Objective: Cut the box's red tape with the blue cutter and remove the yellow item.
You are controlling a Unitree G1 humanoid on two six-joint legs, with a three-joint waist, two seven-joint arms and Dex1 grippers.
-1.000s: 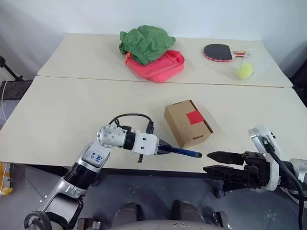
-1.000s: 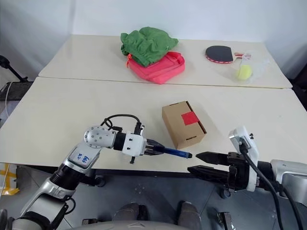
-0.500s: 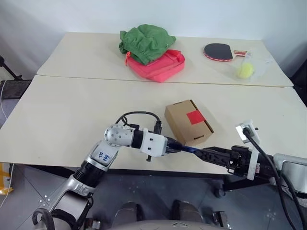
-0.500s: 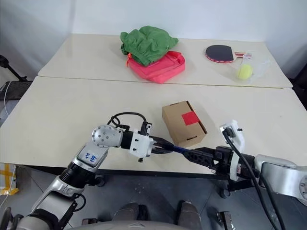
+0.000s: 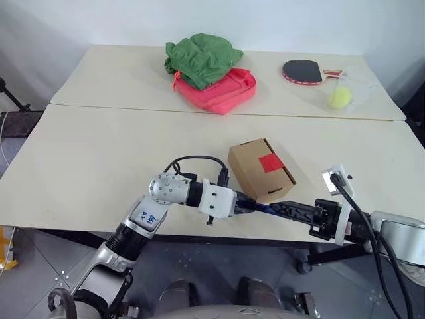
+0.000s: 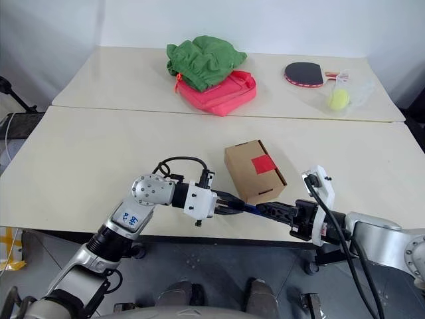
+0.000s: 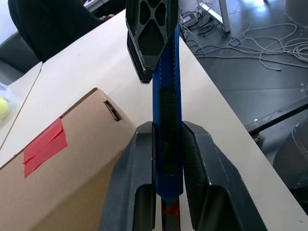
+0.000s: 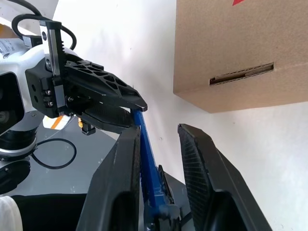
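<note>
The brown box (image 5: 259,169) lies near the table's front edge, with the red tape (image 5: 269,161) on its top face. Just in front of it, my left gripper (image 5: 240,203) is shut on the blue cutter (image 5: 260,207), which points to the right, level. My right gripper (image 5: 279,209) reaches in from the right, its fingers (image 8: 125,159) on either side of the cutter's (image 8: 147,144) free end. One finger lies against the cutter and a gap shows at the other. The left wrist view shows the cutter (image 7: 166,86) clamped between my pads, a right finger (image 7: 149,33) over its far end. The yellow item is hidden.
On the far table lie a green cloth (image 5: 201,58) on a pinkish-red bag (image 5: 222,92), a black table-tennis paddle (image 5: 303,71) and a yellow-green tennis ball in clear plastic (image 5: 340,98). The table's front edge (image 5: 99,229) runs just below both grippers.
My right gripper has moved left to the cutter's free end, rolled, and its wide-open fingers have narrowed around it. The left gripper has drifted slightly right, still holding the cutter.
</note>
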